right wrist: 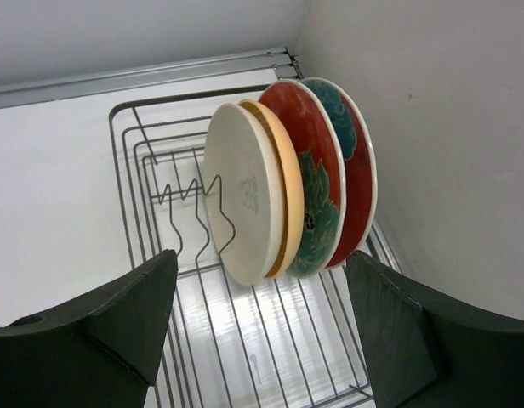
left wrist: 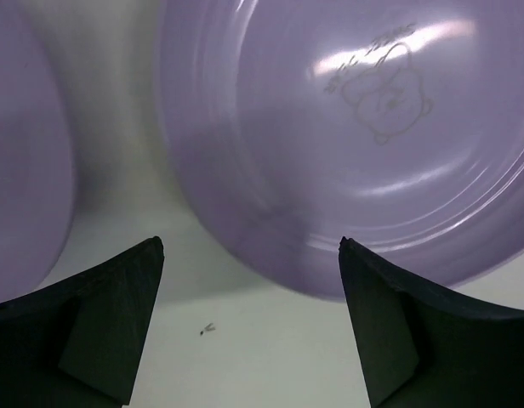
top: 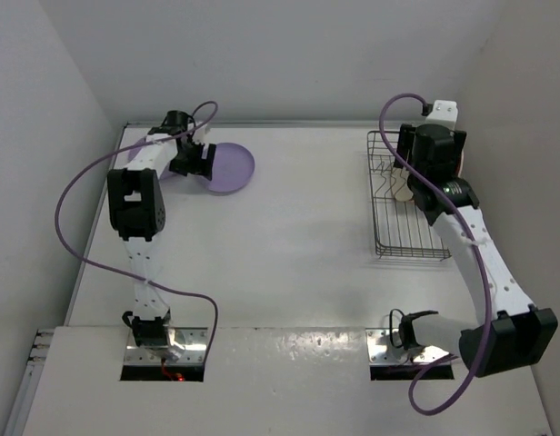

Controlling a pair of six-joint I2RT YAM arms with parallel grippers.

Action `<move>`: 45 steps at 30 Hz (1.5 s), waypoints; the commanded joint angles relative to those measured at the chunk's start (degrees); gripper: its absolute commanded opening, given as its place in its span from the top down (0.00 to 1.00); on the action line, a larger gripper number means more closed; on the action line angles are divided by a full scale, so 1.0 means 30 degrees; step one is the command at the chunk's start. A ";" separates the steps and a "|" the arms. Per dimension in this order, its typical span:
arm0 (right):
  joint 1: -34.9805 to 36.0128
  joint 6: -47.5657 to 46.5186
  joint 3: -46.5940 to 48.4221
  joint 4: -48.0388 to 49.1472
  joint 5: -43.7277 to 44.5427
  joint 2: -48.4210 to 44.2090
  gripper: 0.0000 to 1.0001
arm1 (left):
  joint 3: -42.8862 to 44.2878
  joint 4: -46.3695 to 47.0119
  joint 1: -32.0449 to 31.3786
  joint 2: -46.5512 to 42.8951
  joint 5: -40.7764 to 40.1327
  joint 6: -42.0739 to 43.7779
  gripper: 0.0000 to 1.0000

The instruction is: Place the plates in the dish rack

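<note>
A lilac plate (top: 233,166) lies at the far left of the table; in the left wrist view it (left wrist: 355,127) fills the upper right, its stamped side showing. A second lilac plate (left wrist: 19,170) shows at the left edge. My left gripper (left wrist: 249,323) is open and empty, just short of the first plate's rim, also seen in the top view (top: 198,162). The dish rack (right wrist: 126,170) holds four upright plates: a white plate, the yellow-orange plate (right wrist: 249,204) and two red floral plates (right wrist: 317,195). My right gripper (right wrist: 262,340) is open and empty above the rack.
The rack (top: 389,227) stands at the right side of the table against the right wall. Walls close the table at the back, left and right. My right wrist (top: 435,154) hangs over the rack's far end and hides most of the plates in the top view.
</note>
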 commanded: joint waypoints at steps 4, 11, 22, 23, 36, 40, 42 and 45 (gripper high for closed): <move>0.0174 0.0275 -0.0574 -0.0424 -0.0674 -0.1249 0.21 | 0.1639 0.1505 -0.1299 0.1584 -0.2585 -0.0232 0.19; 0.0818 0.0042 -0.0310 -0.0279 -0.0821 -0.1192 0.21 | 0.1639 0.2032 -0.1299 0.2671 -0.3642 -0.0054 0.70; 0.1815 0.0042 0.0888 -0.1214 -0.4970 -0.0226 0.19 | 0.1167 0.0337 -0.2175 -0.1279 0.1683 0.1204 1.00; 0.1902 0.0100 0.1181 -0.1796 -0.8693 0.0268 0.18 | 0.1344 -0.0305 -0.2352 -0.1806 0.2328 0.1206 1.00; 0.3749 0.4465 0.2297 0.0454 -1.8282 0.5280 0.10 | 0.1551 -0.3325 -0.6131 -0.7261 0.7782 0.3755 1.00; 0.3807 0.4437 0.2473 -0.0217 -1.7609 0.6100 0.11 | 0.1375 -0.3796 -0.6307 -0.7437 0.8164 0.3960 1.00; 0.3690 0.4408 0.2415 -0.0394 -1.7286 0.6103 0.16 | 0.1375 -0.3798 -0.6308 -0.7437 0.8369 0.3960 1.00; 0.3748 0.4990 0.1831 0.0277 -1.8041 0.6191 0.54 | 0.1549 -0.3973 -0.6482 -0.7437 0.8369 0.4136 1.00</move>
